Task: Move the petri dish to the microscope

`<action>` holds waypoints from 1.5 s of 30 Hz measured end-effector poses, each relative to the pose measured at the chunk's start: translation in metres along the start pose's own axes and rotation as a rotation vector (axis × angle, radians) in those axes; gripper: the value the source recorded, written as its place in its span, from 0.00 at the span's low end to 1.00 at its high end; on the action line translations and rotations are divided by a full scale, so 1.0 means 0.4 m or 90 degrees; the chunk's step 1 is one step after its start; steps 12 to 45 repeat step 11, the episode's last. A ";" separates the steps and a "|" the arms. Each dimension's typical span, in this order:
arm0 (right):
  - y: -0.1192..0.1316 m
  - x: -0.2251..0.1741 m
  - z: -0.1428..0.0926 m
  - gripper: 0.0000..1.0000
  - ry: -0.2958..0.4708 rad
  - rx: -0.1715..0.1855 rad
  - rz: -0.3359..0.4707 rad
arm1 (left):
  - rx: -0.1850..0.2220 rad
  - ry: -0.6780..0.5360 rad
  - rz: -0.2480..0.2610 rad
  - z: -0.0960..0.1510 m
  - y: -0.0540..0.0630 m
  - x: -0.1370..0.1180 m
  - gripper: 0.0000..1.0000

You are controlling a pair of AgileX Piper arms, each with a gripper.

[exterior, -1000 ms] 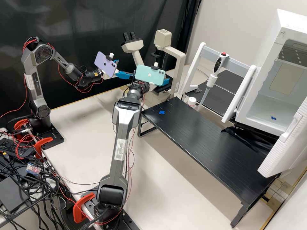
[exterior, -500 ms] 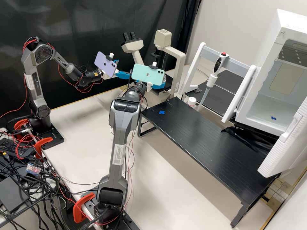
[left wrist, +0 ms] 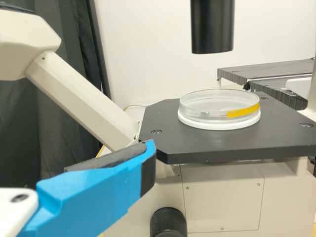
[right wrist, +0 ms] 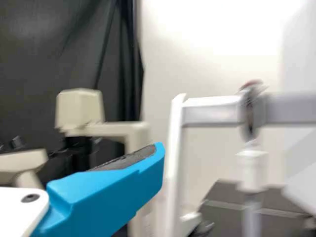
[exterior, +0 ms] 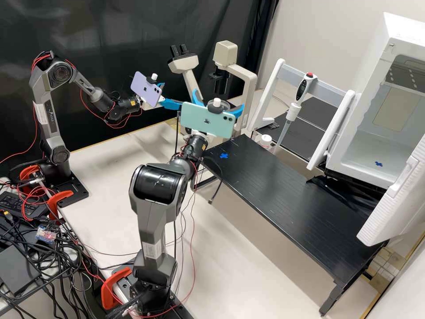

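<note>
One arm, the right [exterior: 150, 217], has drawn back toward six o'clock from the microscope [exterior: 250, 84]. Right gripper [exterior: 218, 99]: empty, spread wide. Left gripper [exterior: 172, 95]: also spread, at nine o'clock. Petri dish [left wrist: 219, 104] rests flat on the stage [left wrist: 163, 143]; delivery judged complete.

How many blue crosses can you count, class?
2: one blue cross on the black raised table, another inside the open white cabinet. Others may be hidden.
</note>
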 end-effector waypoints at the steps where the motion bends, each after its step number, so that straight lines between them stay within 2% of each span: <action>1: 0.014 -0.016 0.021 1.00 -0.014 -0.010 0.017 | 0.000 0.000 0.000 0.000 0.000 0.000 1.00; 2: 0.030 -0.035 0.047 1.00 -0.034 -0.018 0.040 | 0.000 0.000 0.000 0.000 0.000 0.000 1.00; 4: 0.056 -0.067 0.094 1.00 -0.092 -0.020 0.087 | 0.000 0.000 0.000 0.000 0.000 0.000 1.00; 8: 0.100 -0.126 0.169 1.00 -0.166 -0.052 0.123 | 0.000 0.000 0.000 0.000 0.000 0.000 1.00; 11: 0.133 -0.167 0.215 1.00 -0.222 -0.040 0.159 | 0.000 0.000 0.000 0.000 0.000 0.000 1.00; 45: 0.133 -0.167 0.215 1.00 -0.222 -0.040 0.159 | 0.000 0.000 0.000 0.000 0.000 0.000 1.00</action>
